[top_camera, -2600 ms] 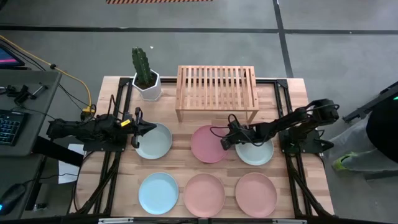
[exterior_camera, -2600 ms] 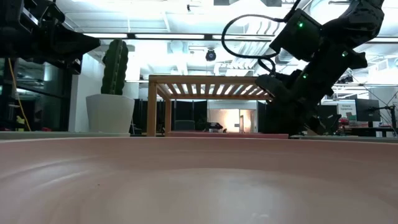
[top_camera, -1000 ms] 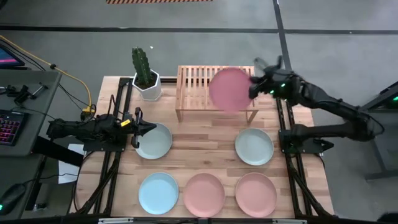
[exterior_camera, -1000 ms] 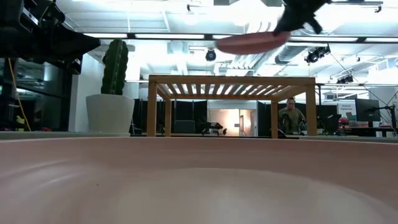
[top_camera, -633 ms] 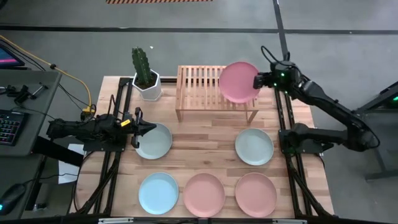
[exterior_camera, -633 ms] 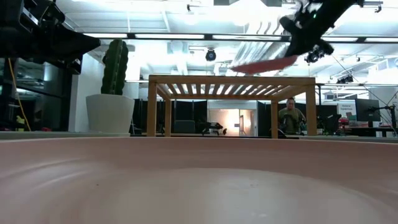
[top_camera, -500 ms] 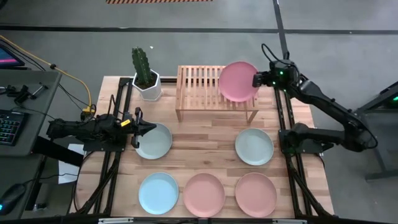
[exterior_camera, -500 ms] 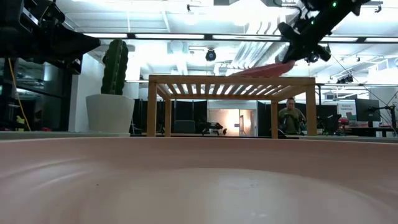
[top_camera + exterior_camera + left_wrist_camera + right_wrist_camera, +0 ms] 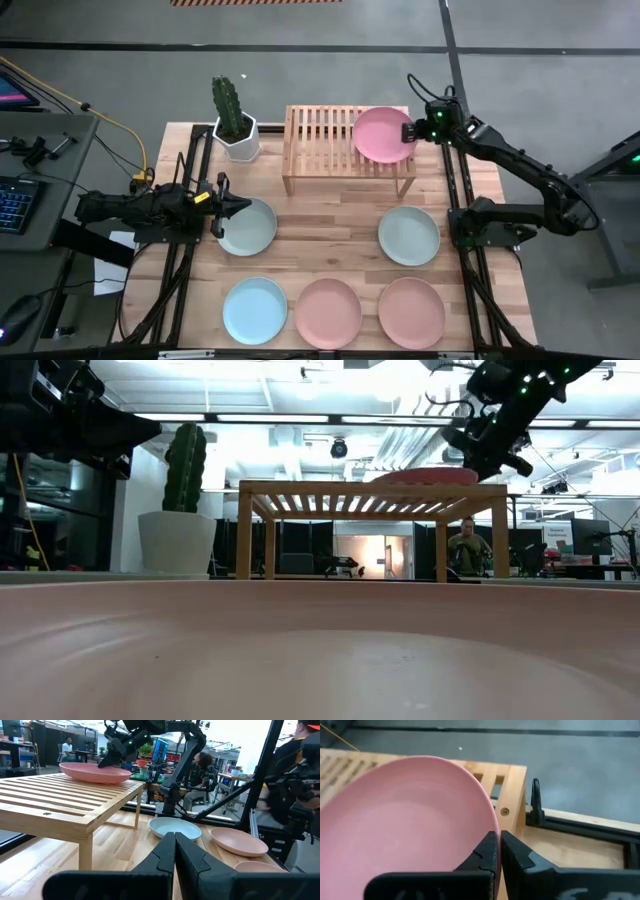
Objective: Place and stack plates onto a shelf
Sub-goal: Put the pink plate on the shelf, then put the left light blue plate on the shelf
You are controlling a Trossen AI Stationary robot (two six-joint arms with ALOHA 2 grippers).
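The right tool (image 9: 412, 131) is out over the right end of the wooden shelf (image 9: 330, 140), its fingers pinched tight on the rim of a pink plate (image 9: 384, 133). In the right wrist view the two dark fingers meet on the plate's edge, with the shelf's corner post just beyond. The pink plate lies flat on the slatted top at the shelf's right end, as the low view and the left wrist view both show.

The left tool (image 9: 221, 203) waits raised at the left side of the counter (image 9: 310, 265), at the edge of a mint green plate (image 9: 247, 226); in the left wrist view its fingers are closed together with nothing between them.

Four more plates lie on the counter in front of the shelf: another mint green plate (image 9: 408, 235) at the right, and along the near edge a light blue plate (image 9: 254, 310), a second pink plate (image 9: 328, 312) and a third pink plate (image 9: 411, 311), each apart from its neighbours.

A cactus (image 9: 227, 103) in a white hexagonal pot (image 9: 239, 140) stands just left of the shelf. A person (image 9: 464, 547) shows in the room beyond, seen under the shelf in the low view.
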